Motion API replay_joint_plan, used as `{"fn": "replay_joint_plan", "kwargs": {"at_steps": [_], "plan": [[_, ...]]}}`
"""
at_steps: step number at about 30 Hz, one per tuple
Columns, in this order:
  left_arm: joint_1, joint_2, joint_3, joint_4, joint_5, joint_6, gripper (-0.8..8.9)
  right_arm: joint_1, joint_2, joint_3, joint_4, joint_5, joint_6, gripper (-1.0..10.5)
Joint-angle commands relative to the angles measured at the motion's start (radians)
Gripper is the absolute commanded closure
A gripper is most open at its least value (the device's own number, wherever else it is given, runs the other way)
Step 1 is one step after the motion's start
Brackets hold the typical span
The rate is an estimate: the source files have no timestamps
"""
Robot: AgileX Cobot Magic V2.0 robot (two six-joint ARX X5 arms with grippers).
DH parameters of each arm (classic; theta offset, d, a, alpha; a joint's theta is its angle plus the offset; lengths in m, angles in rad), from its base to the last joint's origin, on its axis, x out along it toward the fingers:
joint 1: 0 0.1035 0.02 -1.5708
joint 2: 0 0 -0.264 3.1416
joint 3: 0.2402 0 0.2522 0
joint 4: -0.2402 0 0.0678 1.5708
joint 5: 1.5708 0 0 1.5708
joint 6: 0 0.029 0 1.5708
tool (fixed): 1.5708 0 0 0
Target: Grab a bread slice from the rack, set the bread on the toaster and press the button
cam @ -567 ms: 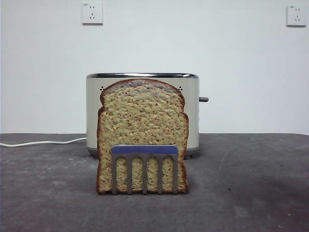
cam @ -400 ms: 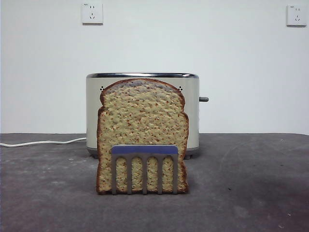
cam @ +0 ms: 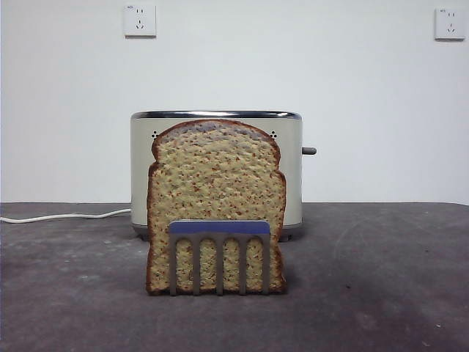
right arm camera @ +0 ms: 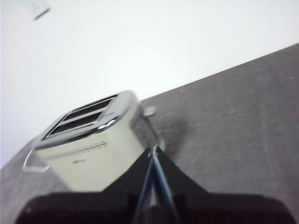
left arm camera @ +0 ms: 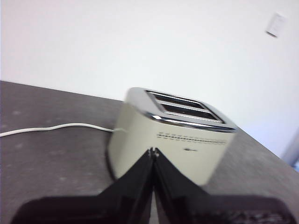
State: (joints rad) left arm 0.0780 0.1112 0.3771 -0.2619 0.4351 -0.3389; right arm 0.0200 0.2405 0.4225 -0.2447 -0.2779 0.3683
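Note:
The slice of bread [cam: 216, 191] stands upright in the small silver rack [cam: 218, 253] with its blue-purple top bar, near and centred in the front view. Behind it stands the cream toaster [cam: 292, 169] with a chrome rim; its dark grey button [cam: 309, 150] sticks out on the right side. The toaster also shows in the left wrist view [left arm camera: 173, 140] and the right wrist view [right arm camera: 88, 151], with both slots empty. My left gripper [left arm camera: 153, 151] is shut and empty, above the table. My right gripper [right arm camera: 153, 150] is shut and empty. Neither arm shows in the front view.
A white power cord [cam: 66, 216] runs from the toaster off to the left across the dark grey table [cam: 381, 279]; it also shows in the left wrist view [left arm camera: 56, 128]. Two wall sockets [cam: 140, 20] sit high on the white wall.

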Motion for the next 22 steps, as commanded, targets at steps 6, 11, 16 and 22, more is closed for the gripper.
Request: {"fn": "replay_joint_plan", "kwargs": {"at_steps": [6, 11, 16, 22], "plan": [[0.002, 0.190, 0.232, -0.130, 0.200, 0.178, 8.21, 0.003, 0.273, 0.376, -0.327, -0.095, -0.310, 9.6], [0.001, 0.309, 0.372, -0.267, 0.309, 0.309, 8.21, 0.008, 0.412, 0.576, -0.558, -0.117, -0.460, 9.6], [-0.013, 0.416, 0.514, -0.476, 0.332, 0.468, 8.21, 0.037, 0.518, 0.723, -0.763, -0.117, -0.529, 9.6], [-0.069, 0.475, 0.592, -0.597, 0.324, 0.574, 8.21, 0.081, 0.552, 0.767, -0.838, -0.116, -0.553, 9.6]]}}
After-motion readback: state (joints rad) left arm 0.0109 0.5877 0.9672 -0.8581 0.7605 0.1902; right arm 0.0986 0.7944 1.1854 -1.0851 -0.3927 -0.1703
